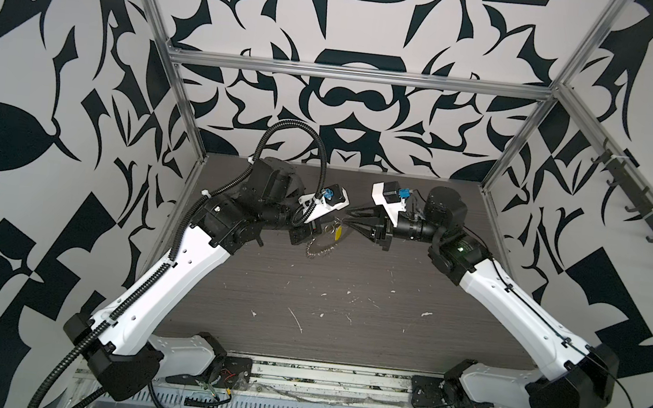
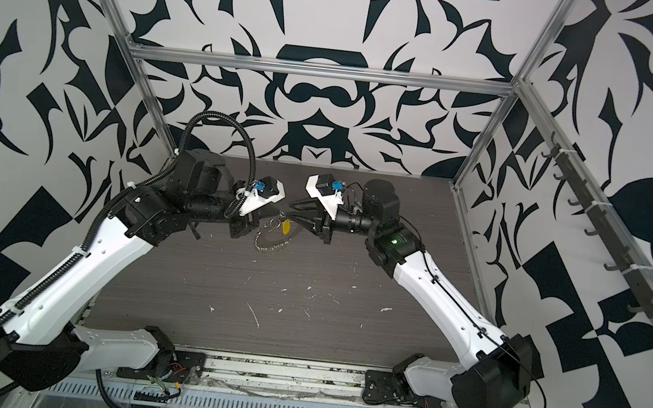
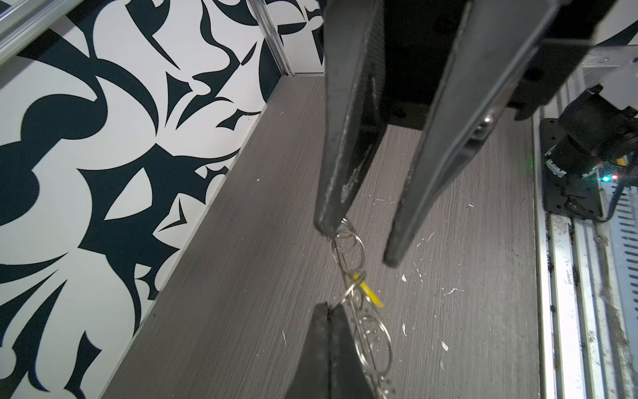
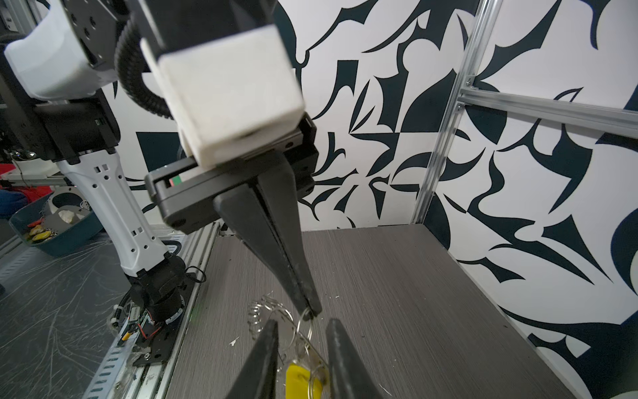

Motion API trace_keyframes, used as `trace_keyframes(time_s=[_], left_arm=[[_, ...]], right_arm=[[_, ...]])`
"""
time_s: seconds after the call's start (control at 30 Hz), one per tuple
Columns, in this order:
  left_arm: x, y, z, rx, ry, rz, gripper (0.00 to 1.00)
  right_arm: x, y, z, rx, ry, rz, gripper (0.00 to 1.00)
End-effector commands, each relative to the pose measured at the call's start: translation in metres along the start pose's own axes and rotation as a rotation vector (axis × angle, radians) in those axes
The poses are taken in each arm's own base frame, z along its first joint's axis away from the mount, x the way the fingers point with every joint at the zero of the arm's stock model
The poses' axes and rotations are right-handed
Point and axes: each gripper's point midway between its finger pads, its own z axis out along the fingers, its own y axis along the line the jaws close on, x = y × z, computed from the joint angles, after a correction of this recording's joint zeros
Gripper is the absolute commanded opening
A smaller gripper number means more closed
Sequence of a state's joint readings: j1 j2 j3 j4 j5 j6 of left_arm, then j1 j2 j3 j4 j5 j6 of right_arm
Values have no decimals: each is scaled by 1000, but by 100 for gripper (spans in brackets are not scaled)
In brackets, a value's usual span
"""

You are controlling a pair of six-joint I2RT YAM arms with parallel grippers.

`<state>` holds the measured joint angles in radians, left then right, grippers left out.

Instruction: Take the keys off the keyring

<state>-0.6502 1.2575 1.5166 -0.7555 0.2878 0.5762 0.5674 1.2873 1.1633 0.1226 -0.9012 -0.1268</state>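
Black left pincer (image 4: 310,311): fingers pressed together, pinching a small silver ring of the bunch at their very tip.

Keyring (image 1: 318,253): in a top view it sits at 7 o'clock of that tip, over the far middle of the tabletop (image 1: 345,320). Its low end hangs clear of the surface.

Keys (image 1: 337,233): the yellow tag lies at 3 o'clock of the left tip, joined to the bunch by its split ring.

Right pincer (image 3: 359,241): spread, straddling the tag without gripping it. One finger touches a ring.

Judgement: the step in hand is securing the tag. Close on its flat plastic body, not the wire, and hold the left pinch firm as anchor. Then feed the split ring round its coil. A straight pull risks a slip or dragging the whole bunch.
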Motion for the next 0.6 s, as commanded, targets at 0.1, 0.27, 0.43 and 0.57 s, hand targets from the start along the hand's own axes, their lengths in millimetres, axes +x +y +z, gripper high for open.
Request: trace_keyframes(time_s=[0.1,0.27,0.43,0.57], left_arm=[[-8,-1,-5,1,-23,5,0],[-7,-2,-4,6,-24,2,0],[-9,-4,-5,13,-36,1,0],[-17,-15,-13,42,-126,4,29]], right_arm=[[-14,3,6,-21,-18,-20,26],[-10,2,10,-29,-8,-11,16],[-9,-1,11,-18,6,-15,0],[-15,6,5,-24,-31,-75,0]])
